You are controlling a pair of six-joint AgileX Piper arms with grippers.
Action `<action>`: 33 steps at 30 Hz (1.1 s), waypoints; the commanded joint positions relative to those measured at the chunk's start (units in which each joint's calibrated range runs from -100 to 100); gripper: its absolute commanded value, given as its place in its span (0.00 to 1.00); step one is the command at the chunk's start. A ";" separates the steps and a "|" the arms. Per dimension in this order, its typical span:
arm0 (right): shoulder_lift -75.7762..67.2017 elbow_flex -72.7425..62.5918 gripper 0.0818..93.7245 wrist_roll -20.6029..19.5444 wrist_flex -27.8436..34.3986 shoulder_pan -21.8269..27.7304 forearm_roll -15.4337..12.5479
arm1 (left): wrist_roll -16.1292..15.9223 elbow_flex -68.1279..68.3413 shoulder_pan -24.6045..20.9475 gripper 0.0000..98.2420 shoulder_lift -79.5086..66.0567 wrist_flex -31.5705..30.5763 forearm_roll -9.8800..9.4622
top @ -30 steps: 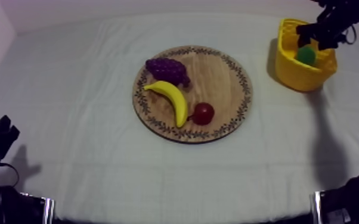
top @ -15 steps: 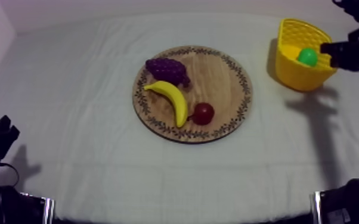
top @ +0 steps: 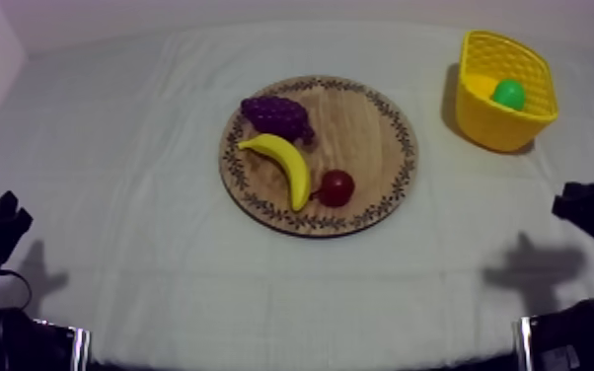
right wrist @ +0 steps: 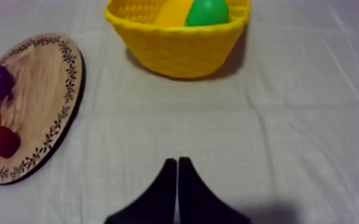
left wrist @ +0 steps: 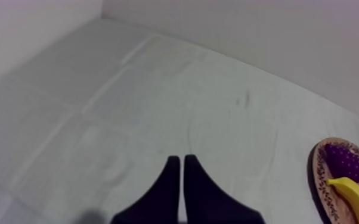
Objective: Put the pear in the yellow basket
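Pulled back from the yellow basket [top: 503,126], right fingers [right wrist: 167,186] lie closed, empty; left fingers [left wrist: 169,186] likewise; pear [top: 507,94] inside.

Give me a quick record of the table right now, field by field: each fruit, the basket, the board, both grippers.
pear: inside the yellow basket
basket place: on the cloth at my right, apart from the board
wooden board: mid-table, holds grapes, banana, small red fruit
left gripper: shut on nothing, over bare cloth
right gripper: shut on nothing, over cloth short of the basket
task: pear looks placed
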 commanded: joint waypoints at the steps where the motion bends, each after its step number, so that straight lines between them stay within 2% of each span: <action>1: -12.09 5.16 0.01 -0.82 0.18 -0.40 0.07 | -0.01 0.00 -0.01 0.00 -0.04 0.00 0.01; 5: -16.67 7.02 0.01 -2.36 0.91 -0.38 0.01 | -0.01 0.00 -0.01 0.00 -0.04 0.00 0.01; 10: -18.26 8.45 0.01 2.82 -1.36 -0.04 -3.26 | -0.01 0.00 -0.01 0.00 -0.04 0.00 0.01; 13: -18.47 10.22 0.01 7.47 -8.67 -0.25 -6.67 | 0.01 0.00 -0.01 0.00 -0.04 0.00 0.01; 16: -18.54 10.98 0.00 9.70 -11.03 -0.78 -7.94 | -0.03 0.00 -0.01 0.00 -0.04 0.00 0.01; 24: -18.58 11.36 0.00 12.73 -11.76 -1.16 -8.58 | 0.00 0.00 -0.01 0.00 -0.04 0.00 0.01; 33: -18.58 11.38 0.00 13.47 -11.81 -1.19 -8.62 | 0.00 0.00 -0.01 0.00 -0.04 0.00 0.01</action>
